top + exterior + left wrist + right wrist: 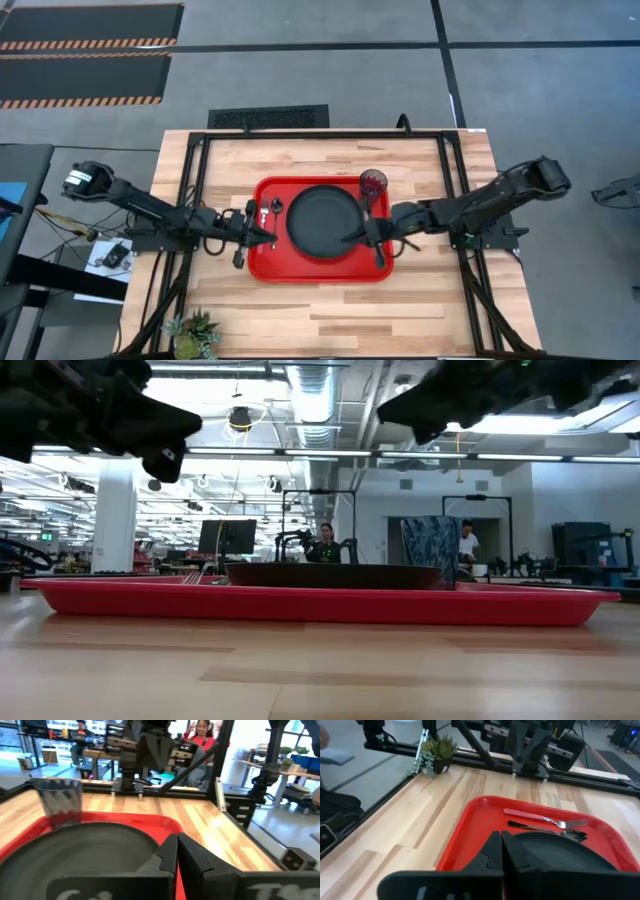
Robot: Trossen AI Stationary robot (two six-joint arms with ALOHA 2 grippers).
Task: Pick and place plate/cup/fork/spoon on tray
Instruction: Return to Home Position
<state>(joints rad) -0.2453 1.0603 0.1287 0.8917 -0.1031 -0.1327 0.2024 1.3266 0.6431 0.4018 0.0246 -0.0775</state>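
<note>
The red tray lies at the table's middle. The black plate rests flat on it. The tinted cup stands upright on the tray's far right corner. The red-handled fork and the dark spoon lie side by side on the tray's left part. My left gripper is shut and empty above the tray's near left part; it also shows in its wrist view. My right gripper is shut and empty above the plate's near right rim; it also shows in its wrist view.
A small potted plant stands at the table's near left corner. A black frame runs along the table's edges. People sit and stand in the room beyond the table. Bare wood shows near the front edge.
</note>
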